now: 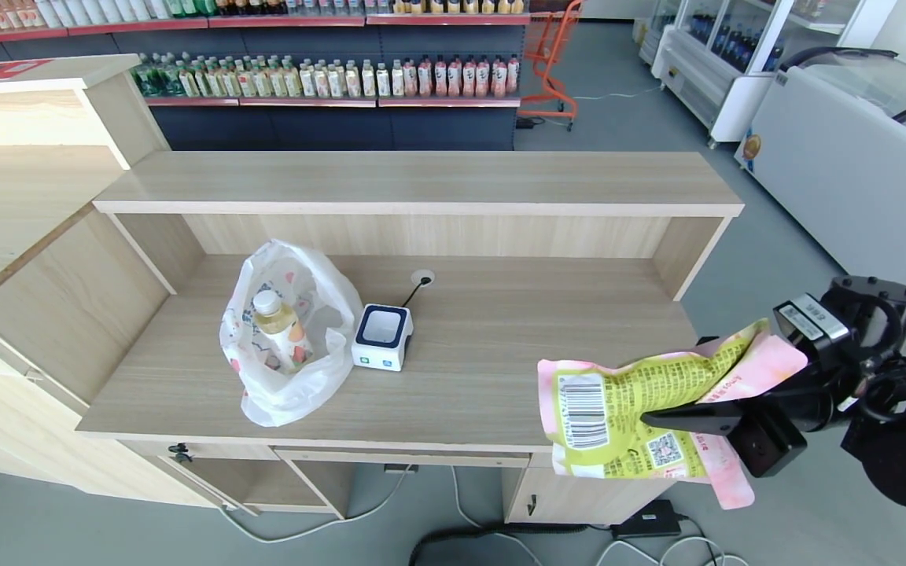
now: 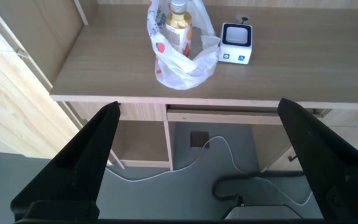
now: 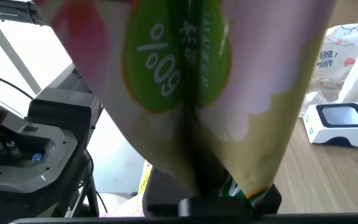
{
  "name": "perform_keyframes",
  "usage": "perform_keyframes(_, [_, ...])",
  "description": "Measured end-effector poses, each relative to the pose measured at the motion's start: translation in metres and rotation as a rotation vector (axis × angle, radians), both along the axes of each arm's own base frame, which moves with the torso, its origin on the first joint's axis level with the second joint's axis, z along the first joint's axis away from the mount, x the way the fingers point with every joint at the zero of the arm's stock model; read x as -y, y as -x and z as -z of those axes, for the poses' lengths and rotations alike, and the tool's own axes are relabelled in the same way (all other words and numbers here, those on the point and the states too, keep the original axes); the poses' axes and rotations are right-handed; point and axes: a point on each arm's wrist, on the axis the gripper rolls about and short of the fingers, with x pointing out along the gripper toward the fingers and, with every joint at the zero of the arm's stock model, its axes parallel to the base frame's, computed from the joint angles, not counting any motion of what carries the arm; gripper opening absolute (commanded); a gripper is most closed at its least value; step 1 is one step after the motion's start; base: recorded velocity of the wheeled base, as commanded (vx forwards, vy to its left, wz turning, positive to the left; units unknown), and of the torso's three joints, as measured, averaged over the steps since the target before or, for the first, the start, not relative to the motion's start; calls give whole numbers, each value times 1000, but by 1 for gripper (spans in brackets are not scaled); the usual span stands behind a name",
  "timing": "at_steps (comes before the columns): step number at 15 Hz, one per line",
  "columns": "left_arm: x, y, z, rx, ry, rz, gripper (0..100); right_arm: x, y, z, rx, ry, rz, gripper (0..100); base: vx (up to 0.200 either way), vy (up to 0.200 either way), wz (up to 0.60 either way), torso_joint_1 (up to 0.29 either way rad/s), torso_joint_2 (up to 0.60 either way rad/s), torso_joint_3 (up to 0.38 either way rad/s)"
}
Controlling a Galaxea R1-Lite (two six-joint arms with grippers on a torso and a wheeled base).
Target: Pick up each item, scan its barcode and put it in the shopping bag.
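Snack pouch (image 1: pixel 618 393) is clamped in the right tool (image 1: pixel 657 420) near the counter (image 1: pixel 500 338) corner, barcode left uncovered, evidently for presentation to the scanner (image 1: pixel 381 336).

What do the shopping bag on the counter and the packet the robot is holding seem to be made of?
Shopping bag: likely thin, translucent white plastic film; it crumples and the bottle shows through. Packet in the right gripper: glossy printed plastic or foil laminate, judging by its creases and sheen.

Green-pink pouch (image 1: pixel 626 401) was held barcode-up at near right; bottle (image 1: pixel 276 322) stood upright in white bag (image 1: pixel 296 393), just left of scanner (image 1: pixel 381 338).
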Motion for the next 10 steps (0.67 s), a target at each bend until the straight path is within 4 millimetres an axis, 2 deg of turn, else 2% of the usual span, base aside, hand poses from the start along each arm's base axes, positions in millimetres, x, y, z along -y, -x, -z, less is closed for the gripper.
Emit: perform_keyframes(10, [0, 0, 0, 0, 0, 0, 100, -15, 4, 17, -23, 6, -57, 0, 0, 0, 0, 0, 0, 0])
